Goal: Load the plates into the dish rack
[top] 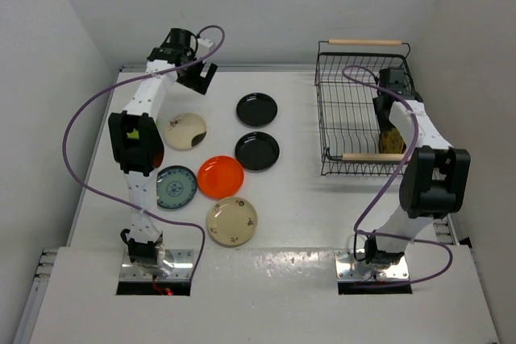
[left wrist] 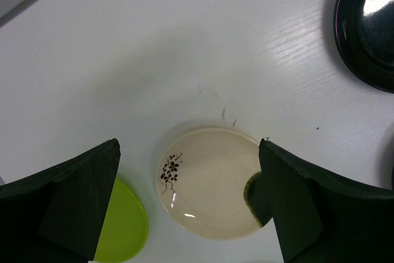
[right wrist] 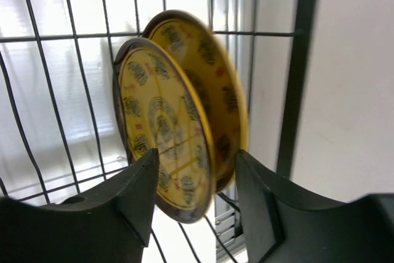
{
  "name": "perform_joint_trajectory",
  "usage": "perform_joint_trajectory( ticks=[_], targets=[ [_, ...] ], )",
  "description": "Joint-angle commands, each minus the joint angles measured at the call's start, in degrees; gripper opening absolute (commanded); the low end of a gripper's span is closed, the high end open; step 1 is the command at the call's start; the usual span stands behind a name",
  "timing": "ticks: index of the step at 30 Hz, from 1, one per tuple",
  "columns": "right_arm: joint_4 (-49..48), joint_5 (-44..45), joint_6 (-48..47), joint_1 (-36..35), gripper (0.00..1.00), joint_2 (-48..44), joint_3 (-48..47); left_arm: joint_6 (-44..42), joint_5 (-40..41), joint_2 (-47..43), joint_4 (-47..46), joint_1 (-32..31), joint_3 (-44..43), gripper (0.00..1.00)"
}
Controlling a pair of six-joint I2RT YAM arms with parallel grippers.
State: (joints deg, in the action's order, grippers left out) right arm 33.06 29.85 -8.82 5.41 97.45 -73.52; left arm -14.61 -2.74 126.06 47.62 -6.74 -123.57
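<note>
My left gripper [top: 199, 75] is open and empty, high over the table's far left; in the left wrist view [left wrist: 191, 207] its jaws frame a cream plate [left wrist: 206, 183] with a black flower sprig. A lime green plate [left wrist: 123, 229] lies beside it, mostly hidden under my left arm in the top view. On the table lie that cream plate [top: 185, 130], two black plates [top: 256, 109] [top: 257, 151], an orange-red plate [top: 221, 176], a teal plate [top: 176, 187] and another cream plate [top: 232, 221]. My right gripper [top: 393, 122] is inside the dish rack [top: 343, 110]. It is open [right wrist: 196, 159] around two gold-brown plates [right wrist: 163, 127] [right wrist: 215, 72] standing on edge.
The rack has a wooden handle at the far end [top: 364, 41] and another at the near end [top: 372, 156]. White walls close in the table on the left, back and right. Purple cables loop off both arms.
</note>
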Motion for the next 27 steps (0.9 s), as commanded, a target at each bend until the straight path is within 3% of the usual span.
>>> perform_joint_trajectory(
  ticks=[1, 8, 11, 12, 14, 15, 16, 18, 19, 20, 21, 22, 23, 25, 26, 27],
  targets=[
    [-1.42, 1.71, -1.2, 0.22, 0.52, -4.71, -3.73, -0.77, -0.86, -0.02, 0.11, 0.24, -1.15, 1.0],
    [0.42, 1.0, -0.15, -1.71, 0.56, -7.18, -7.25, -1.3, -0.86, -0.02, 0.11, 0.24, -1.15, 0.99],
    [1.83, -1.71, 2.22, -4.43, 0.7, -9.29, -9.62, -1.3, -0.86, -0.02, 0.11, -0.29, -1.15, 0.99],
    [2.97, -4.07, 3.01, -4.96, 0.84, -10.16, -11.28, -1.3, -0.86, -0.02, 0.11, -0.29, -1.15, 0.97],
    [4.55, -10.13, 7.39, -8.82, 0.93, -11.05, -14.7, -1.91, -1.48, -0.02, 0.64, -0.29, -0.63, 0.92],
    [5.34, -15.29, 8.28, -10.4, 0.91, -11.4, -15.42, -2.61, -2.35, -0.02, 0.64, -0.29, -0.62, 0.81],
    [5.18, -21.7, 10.47, -11.29, 0.81, -11.58, -16.04, -2.62, -3.05, -0.55, 1.51, -0.29, -0.62, 0.73],
    [3.77, -29.36, 15.22, -14.61, 0.45, -10.88, -18.23, -4.1, -5.51, -0.55, 3.18, -0.29, -0.62, 0.54],
    [2.03, -33.41, 16.98, -15.51, 0.15, -9.83, -18.76, -4.11, -6.13, -0.55, 3.71, 0.23, -0.62, 0.36],
    [1.23, -34.49, 18.82, -16.47, 0.1, -9.3, -19.55, -4.11, -6.66, -0.55, 4.23, 0.24, -0.62, 0.32],
    [0.61, -35.9, 19.53, -20.05, 0.18, -7.9, -20.08, -4.11, -6.66, -1.16, 4.85, 0.85, -0.01, 0.32],
    [-0.18, -36.35, 20.76, -21.22, 0.35, -6.06, -20.52, -4.11, -6.05, -1.17, 4.86, 0.85, 0.52, 0.32],
    [-2.01, -36.35, 21.9, -23.32, 0.52, -4.04, -20.7, -3.24, -5.52, -1.69, 4.86, 2.33, 1.13, 0.39],
    [-2.91, -36.44, 23.4, -27.0, 0.72, -0.53, -21.58, -2.09, -4.82, -1.69, 4.86, 3.92, 2.8, 0.49],
    [-2.3, -36.44, 23.93, -27.81, 0.9, 2.19, -22.8, -0.7, -4.82, -2.3, 4.86, 5.76, 3.33, 0.61],
    [-1.34, -36.44, 25.5, -28.69, 0.94, 3.52, -24.2, 0.1, -4.82, -2.31, 4.86, 6.82, 3.33, 0.65]
  ],
)
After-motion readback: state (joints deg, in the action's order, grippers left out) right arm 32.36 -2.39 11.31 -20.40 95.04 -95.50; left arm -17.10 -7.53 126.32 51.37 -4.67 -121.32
